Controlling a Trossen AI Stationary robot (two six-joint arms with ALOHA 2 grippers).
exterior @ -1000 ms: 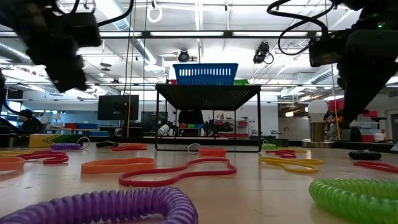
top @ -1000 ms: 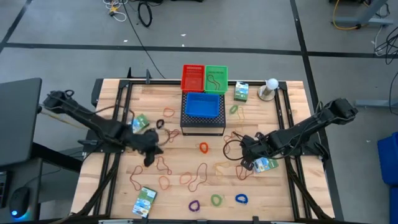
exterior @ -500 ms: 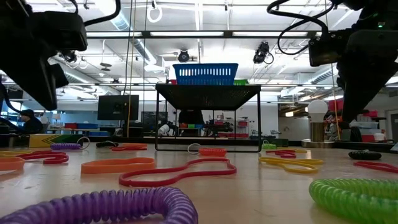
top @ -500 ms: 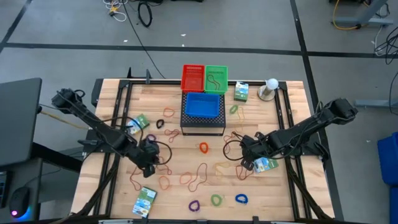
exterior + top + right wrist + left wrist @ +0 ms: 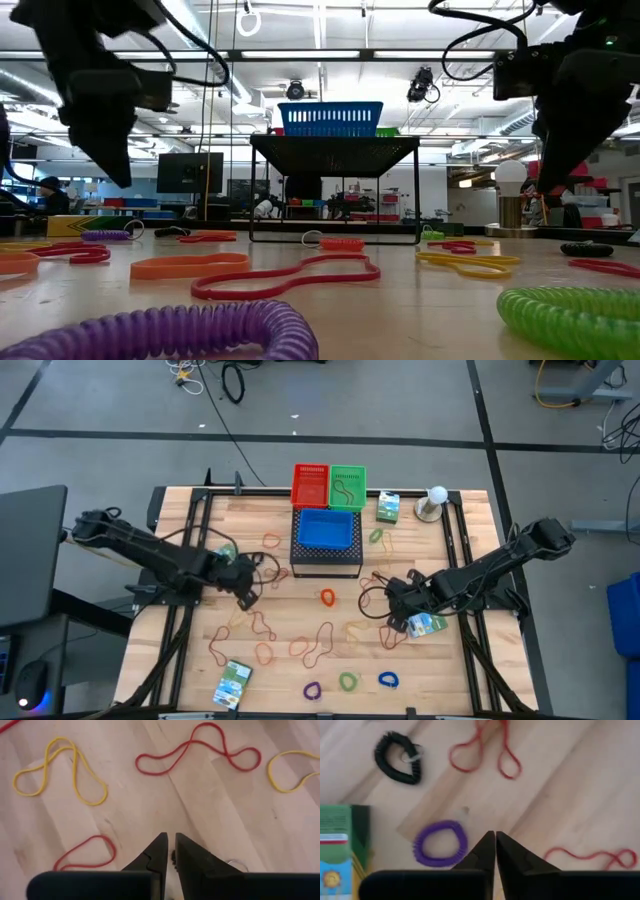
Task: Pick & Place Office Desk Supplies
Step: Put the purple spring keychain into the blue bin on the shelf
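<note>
The left gripper (image 5: 495,851) hung with its fingers pressed together and nothing between them, just beside a purple loop (image 5: 440,843) on the table (image 5: 470,510), a black loop (image 5: 397,764) and a green-white box (image 5: 340,845) nearby. Lowered like that, it risked shoving the loop aside. The right gripper (image 5: 169,851) was nearly closed and empty over red (image 5: 197,750) and yellow bands (image 5: 60,770), so flat they could easily slip.

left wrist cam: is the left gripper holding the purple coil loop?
No. The left gripper is shut on nothing; the purple coil loop lies flat on the table beside its fingertips.
</note>
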